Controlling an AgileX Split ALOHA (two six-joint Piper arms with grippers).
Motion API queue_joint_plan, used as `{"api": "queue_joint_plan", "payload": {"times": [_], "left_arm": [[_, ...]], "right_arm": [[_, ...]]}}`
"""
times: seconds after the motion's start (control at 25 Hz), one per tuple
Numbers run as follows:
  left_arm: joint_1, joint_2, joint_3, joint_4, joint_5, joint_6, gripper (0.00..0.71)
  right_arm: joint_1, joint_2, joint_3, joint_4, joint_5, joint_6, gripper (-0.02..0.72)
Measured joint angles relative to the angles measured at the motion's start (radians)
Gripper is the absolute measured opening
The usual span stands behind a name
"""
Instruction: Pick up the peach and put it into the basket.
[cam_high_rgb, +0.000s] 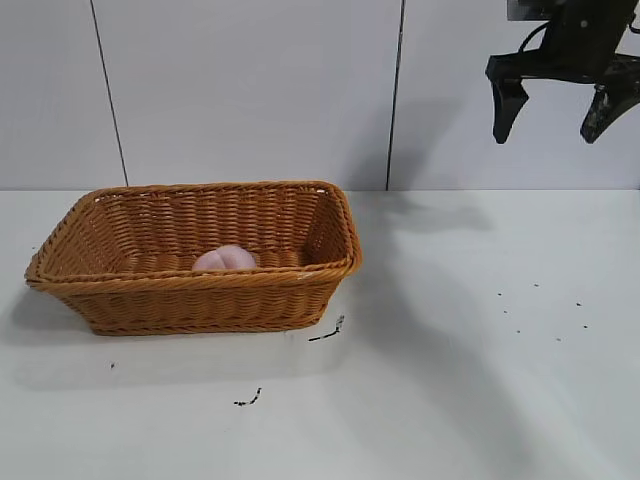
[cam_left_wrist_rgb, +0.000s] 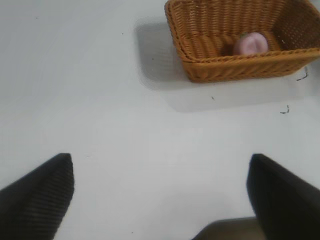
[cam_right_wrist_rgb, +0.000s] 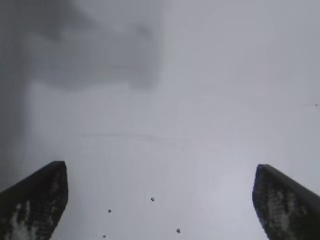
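Observation:
The pale pink peach (cam_high_rgb: 224, 259) lies inside the orange-brown wicker basket (cam_high_rgb: 200, 293) at the table's left. Both also show in the left wrist view, the peach (cam_left_wrist_rgb: 250, 43) within the basket (cam_left_wrist_rgb: 235, 66). My right gripper (cam_high_rgb: 552, 122) hangs high at the upper right, open and empty, well away from the basket. In the right wrist view its gripper (cam_right_wrist_rgb: 160, 200) has its fingers wide apart over bare table. My left gripper (cam_left_wrist_rgb: 161, 192) is open and empty above bare table, far from the basket; it is out of the exterior view.
The white table (cam_high_rgb: 480, 350) carries small dark specks (cam_high_rgb: 540, 310) at the right and dark scraps (cam_high_rgb: 328, 330) in front of the basket. A pale panelled wall stands behind.

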Motion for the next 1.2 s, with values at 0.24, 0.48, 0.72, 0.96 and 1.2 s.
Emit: {"api": "queue_joint_plan", "payload": {"times": [0.24, 0.48, 0.72, 0.96, 1.2], "left_arm": [[0.000, 0.000, 0.000, 0.000, 0.000, 0.000, 0.692], [0.000, 0.000, 0.000, 0.000, 0.000, 0.000, 0.692], [0.000, 0.000, 0.000, 0.000, 0.000, 0.000, 0.692], [0.000, 0.000, 0.000, 0.000, 0.000, 0.000, 0.692], [0.000, 0.000, 0.000, 0.000, 0.000, 0.000, 0.692]], "right_arm": [[0.000, -0.336, 0.391, 0.000, 0.001, -0.001, 0.689], [0.000, -0.727, 0.748, 0.000, 0.003, -0.001, 0.689], [0.000, -1.146, 1.016, 0.000, -0.033, -0.001, 0.689], [0.000, -1.595, 1.220, 0.000, -0.157, -0.002, 0.689], [0.000, -1.921, 1.327, 0.000, -0.180, -0.002, 0.689]]}}
